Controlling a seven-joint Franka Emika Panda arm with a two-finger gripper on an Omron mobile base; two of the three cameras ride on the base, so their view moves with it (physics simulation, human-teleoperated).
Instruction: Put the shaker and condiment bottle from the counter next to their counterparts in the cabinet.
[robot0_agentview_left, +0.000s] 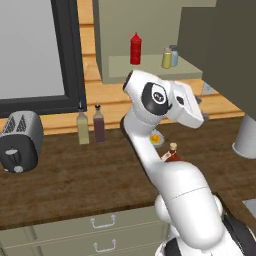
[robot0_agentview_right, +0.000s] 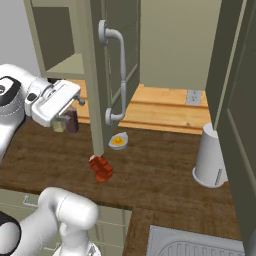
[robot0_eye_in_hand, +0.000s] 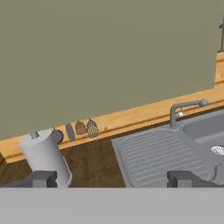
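1. Shaker (robot0_agentview_left: 166, 58): small yellow-olive cylinder with a pale cap, standing upright on the cabinet (robot0_agentview_left: 150, 30) shelf, touching or just beside the blue-grey shaker (robot0_agentview_left: 174, 55) on its right in the left base view.
2. Red squeeze bottle (robot0_agentview_left: 135, 48): tall, slim, pointed nozzle, upright on the same shelf, apart from the two shakers and to their left.
3. Condiment bottle (robot0_agentview_left: 172, 153): squat red ridged bottle with a tan stopper, lying on its side on the desk (robot0_agentview_left: 75, 180); in the left base view it is partly hidden behind the arm. In the right base view it (robot0_agentview_right: 102, 168) lies near the front of the desk (robot0_agentview_right: 160, 170), below the edge of the open cabinet door (robot0_agentview_right: 107, 65).
4. Small bowl (robot0_agentview_right: 118, 142) with a yellow item inside: on the desk, just behind the condiment bottle.
5. Two tall black-spouted bottles, one yellowish (robot0_agentview_left: 82, 128) and one dark maroon (robot0_agentview_left: 99, 124): upright side by side at the back of the desk, under the window frame.
6. Toaster (robot0_agentview_left: 19, 141): grey, at the left end of the desk.
7. Paper towel roll (robot0_agentview_right: 210, 155): white, upright on the desk toward the right; also seen in the hand view (robot0_eye_in_hand: 45, 158).
8. Sink (robot0_eye_in_hand: 183, 144) with a grey faucet (robot0_eye_in_hand: 186, 110): set in the desk beyond the roll.
9. End effector (robot0_eye_in_hand: 113, 178): raised above the desk, level with the cabinet's underside; fingers (robot0_eye_in_hand: 41, 178) spread wide apart, nothing between them.
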